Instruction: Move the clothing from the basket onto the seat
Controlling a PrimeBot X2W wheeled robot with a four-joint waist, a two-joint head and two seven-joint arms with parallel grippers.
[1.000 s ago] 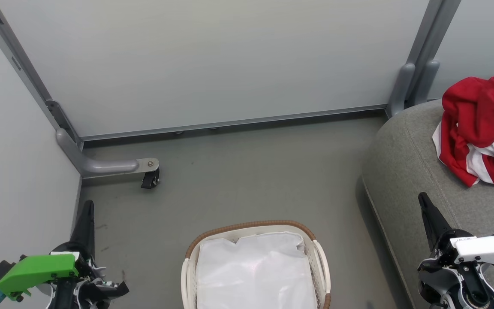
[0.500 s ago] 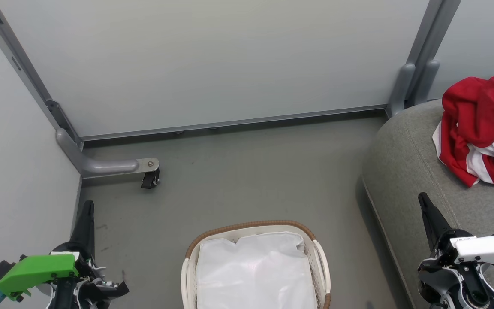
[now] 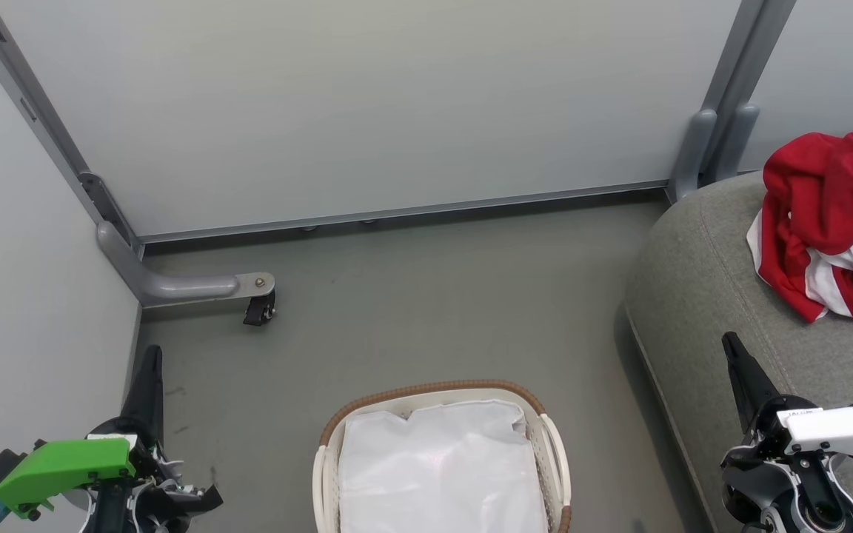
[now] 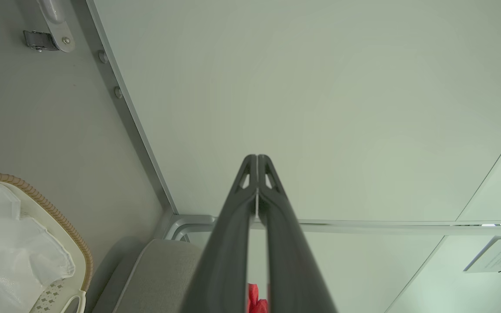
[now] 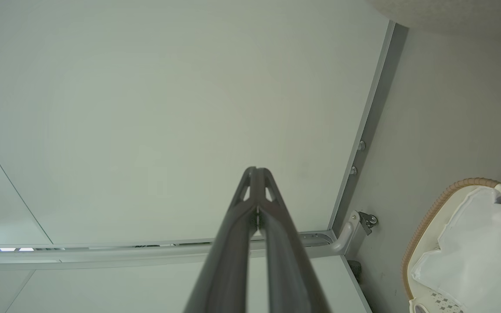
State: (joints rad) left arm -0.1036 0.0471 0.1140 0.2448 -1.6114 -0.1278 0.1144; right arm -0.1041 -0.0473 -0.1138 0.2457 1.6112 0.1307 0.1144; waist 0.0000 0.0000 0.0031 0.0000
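Clothing (image 3: 830,222): red with white stripes, heaped on the seat (image 3: 693,296), well apart from the basket (image 3: 434,387). Basket: on the floor (image 3: 434,296), holding just its white lining (image 3: 441,474); task judged complete, nothing left to move. Left gripper (image 3: 151,355) and right gripper (image 3: 730,344): fingers pressed together, holding nothing. Writing: a wall notice (image 4: 492,261), too small to read; no brands seen.

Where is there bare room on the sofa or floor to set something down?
Free: grey woven sofa between its rounded left edge and the bright red, white-striped clothing; grey floor between the wall panel and the white perforated basket. Crowded: the sofa's right, under the clothing.
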